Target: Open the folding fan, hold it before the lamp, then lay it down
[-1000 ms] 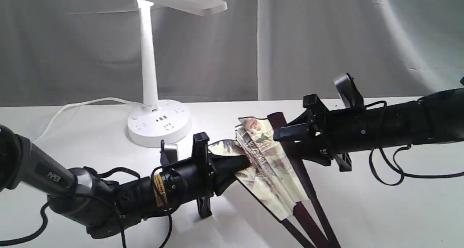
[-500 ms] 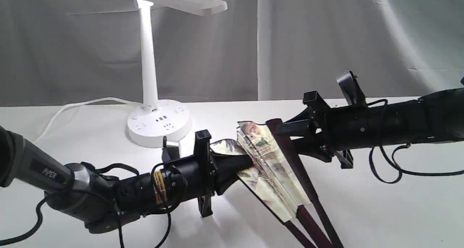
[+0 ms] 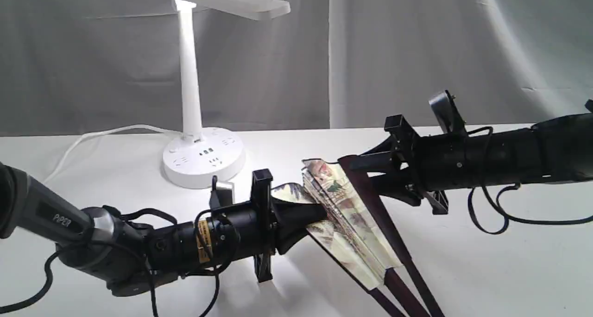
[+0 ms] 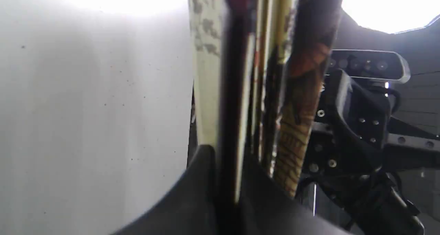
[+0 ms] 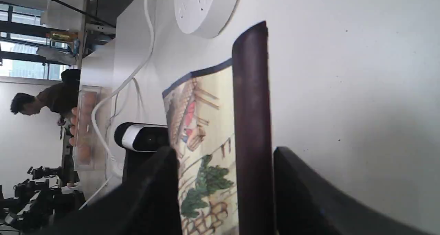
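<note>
Since a second ago the left gripper (image 3: 317,211) has nudged rightward, and the fan (image 3: 345,215) has slid with it, its dark outer rib now tipped lower at the far end.

On the white tabletop (image 3: 463,261) the lamp (image 3: 190,85) stands at the back left, well apart from the work. The fan lies slantwise in front of it between the two arms, only partly spread, a few painted pleats showing between the dark ribs.

The left gripper is pressed together, pinching the near edge of the fan. The right gripper (image 3: 363,173) stands spread, straddling the dark outer rib with one pleat lying flat across the gap; the rib sits just beside one finger, not pinched.

Opening appears to be the step in hand, and barely begun. The next move likely calls for the right gripper to secure that rib and swing it away from the left.

Cut off at the exterior view's lower edge is the fan's pivot. Blur covers the near fingers and rib in the left wrist view. Whether the fan's lower part rests on the tabletop cannot be told.
</note>
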Robot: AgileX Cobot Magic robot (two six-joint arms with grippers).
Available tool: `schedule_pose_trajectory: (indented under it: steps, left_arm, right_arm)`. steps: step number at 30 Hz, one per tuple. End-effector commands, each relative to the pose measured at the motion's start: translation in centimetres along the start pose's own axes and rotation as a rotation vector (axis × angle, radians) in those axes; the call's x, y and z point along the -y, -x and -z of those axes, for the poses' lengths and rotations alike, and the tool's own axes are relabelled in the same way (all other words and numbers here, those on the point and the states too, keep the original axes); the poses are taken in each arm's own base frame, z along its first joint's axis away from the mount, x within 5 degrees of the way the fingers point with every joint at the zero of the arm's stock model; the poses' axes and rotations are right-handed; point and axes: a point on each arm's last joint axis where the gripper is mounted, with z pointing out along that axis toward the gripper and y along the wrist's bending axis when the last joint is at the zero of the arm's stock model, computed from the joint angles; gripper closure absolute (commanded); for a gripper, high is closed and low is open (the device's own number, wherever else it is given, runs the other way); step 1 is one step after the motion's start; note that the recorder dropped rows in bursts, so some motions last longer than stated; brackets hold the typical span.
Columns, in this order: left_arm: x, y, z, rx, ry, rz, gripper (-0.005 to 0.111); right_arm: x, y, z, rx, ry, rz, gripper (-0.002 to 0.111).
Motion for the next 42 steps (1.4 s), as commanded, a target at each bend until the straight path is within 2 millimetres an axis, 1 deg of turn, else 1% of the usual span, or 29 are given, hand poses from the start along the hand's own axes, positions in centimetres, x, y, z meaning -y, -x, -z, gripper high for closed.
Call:
schedule_pose_trajectory:
  steps: [1,3,6,10,19,22,26,27,29,33,37,42]
  left_arm:
    - [1.2,0.0,0.0,0.001,-0.026,-0.005,0.107]
    - [1.8,0.0,0.0,0.001,-0.036,-0.024,0.107]
    - [2.8,0.0,0.1,0.008,-0.055,-0.063,0.107]
    - [2.7,-0.1,0.1,-0.002,-0.05,-0.067,0.107]
    - [2.6,-0.2,0.1,-0.023,-0.039,-0.086,0.107]
    - [2.6,-0.2,0.1,-0.023,-0.039,-0.086,0.107]
    - [2.7,-0.1,0.2,-0.022,-0.039,-0.09,0.107]
    - [2.7,0.0,0.3,-0.019,-0.038,-0.091,0.107]
    - [2.7,0.5,0.7,-0.008,-0.037,-0.092,0.107]
    - [2.8,1.3,1.6,0.01,-0.035,-0.094,0.107]
    - [3.0,1.5,1.7,0.025,-0.043,-0.09,0.107]
    - [3.3,2.1,1.7,0.095,-0.077,-0.061,0.107]
  right_arm:
    - [0.5,-0.2,-0.4,-0.013,-0.003,-0.002,0.065]
    - [1.6,-0.6,-1.0,-0.042,-0.013,-0.053,0.065]
    - [2.6,-1.0,-1.8,-0.074,0.033,-0.118,0.065]
    - [2.6,-1.3,-2.2,-0.094,0.138,-0.133,0.065]
    - [2.5,-1.4,-2.1,-0.102,0.175,-0.111,0.065]
    - [2.4,-1.4,-2.1,-0.105,0.18,-0.11,0.072]
    - [2.4,-1.4,-2.1,-0.103,0.181,-0.092,0.092]
    - [2.4,-1.4,-2.1,-0.103,0.181,-0.092,0.099]
    - [2.4,-1.3,-2.0,-0.093,0.186,-0.099,0.108]
    - [2.6,-0.5,-1.4,-0.038,0.21,-0.129,0.108]
    - [2.6,0.0,-0.9,-0.005,0.239,-0.152,0.108]
    - [2.9,0.5,-0.3,0.026,0.247,-0.16,0.108]
